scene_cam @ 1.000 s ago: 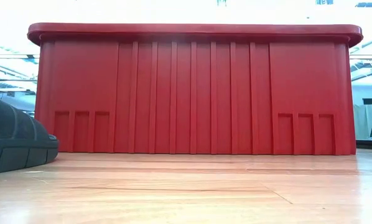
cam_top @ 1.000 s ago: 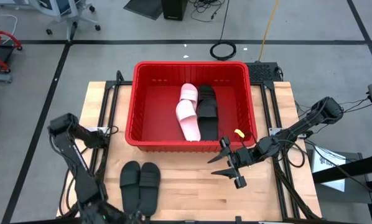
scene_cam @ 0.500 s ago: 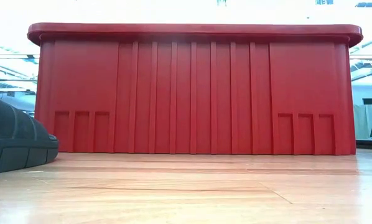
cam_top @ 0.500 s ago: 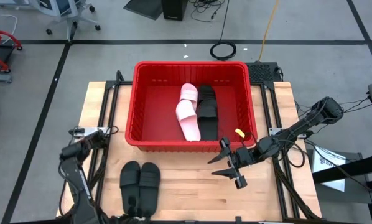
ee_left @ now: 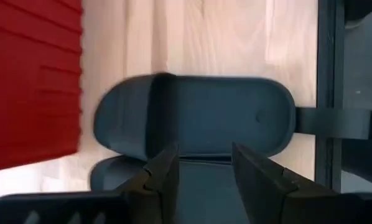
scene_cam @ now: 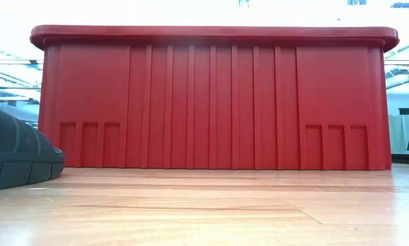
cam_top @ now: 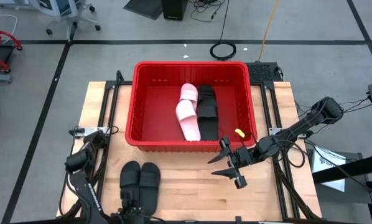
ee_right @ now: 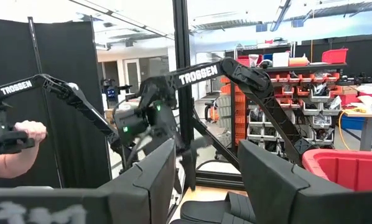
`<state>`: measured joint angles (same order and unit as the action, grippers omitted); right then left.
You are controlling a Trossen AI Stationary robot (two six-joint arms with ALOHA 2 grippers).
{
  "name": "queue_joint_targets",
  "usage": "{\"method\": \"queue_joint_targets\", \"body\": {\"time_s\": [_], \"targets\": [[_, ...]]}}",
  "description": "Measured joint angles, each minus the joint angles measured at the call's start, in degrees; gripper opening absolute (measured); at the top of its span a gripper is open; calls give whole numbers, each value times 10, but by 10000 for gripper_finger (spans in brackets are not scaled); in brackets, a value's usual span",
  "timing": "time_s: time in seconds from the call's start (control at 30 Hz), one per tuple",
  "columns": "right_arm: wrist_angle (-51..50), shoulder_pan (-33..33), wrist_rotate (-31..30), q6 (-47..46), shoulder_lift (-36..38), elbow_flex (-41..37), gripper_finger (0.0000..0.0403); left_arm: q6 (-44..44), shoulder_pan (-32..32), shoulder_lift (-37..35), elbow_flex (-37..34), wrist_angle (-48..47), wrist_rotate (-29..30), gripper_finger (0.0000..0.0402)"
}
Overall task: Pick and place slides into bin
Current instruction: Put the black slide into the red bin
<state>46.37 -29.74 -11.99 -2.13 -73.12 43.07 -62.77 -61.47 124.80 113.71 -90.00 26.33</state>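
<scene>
Black left arm has dropped lower; its spread left gripper (ee_left: 201, 180) hangs over two black slides (cam_top: 140, 183) on the wooden worktop (cam_top: 192, 186). Right gripper (cam_top: 231, 167) waits, spread, beside the red bin (cam_top: 190, 65). Grey floor (cam_top: 80, 62) all around.

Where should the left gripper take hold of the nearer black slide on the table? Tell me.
Grip the black slide by its wide strap, coming straight down from above. It lies flat, sole down, so the raised strap is the only part the open left gripper can close around.
</scene>
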Motion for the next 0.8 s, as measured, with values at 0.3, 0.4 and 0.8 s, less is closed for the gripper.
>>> {"method": "queue_joint_targets", "body": {"time_s": [0.3, 0.4, 0.8], "targets": [[-5, 0, 0, 0, 0, 0, 164, -41, -2, 0, -102, 0, -88, 143], [-5, 0, 0, 0, 0, 0, 164, -58, -2, 0, -131, 0, -89, 143], [-15, 0, -1, -2, 0, 0, 164, -53, -1, -2, -140, 0, -78, 143]]}}
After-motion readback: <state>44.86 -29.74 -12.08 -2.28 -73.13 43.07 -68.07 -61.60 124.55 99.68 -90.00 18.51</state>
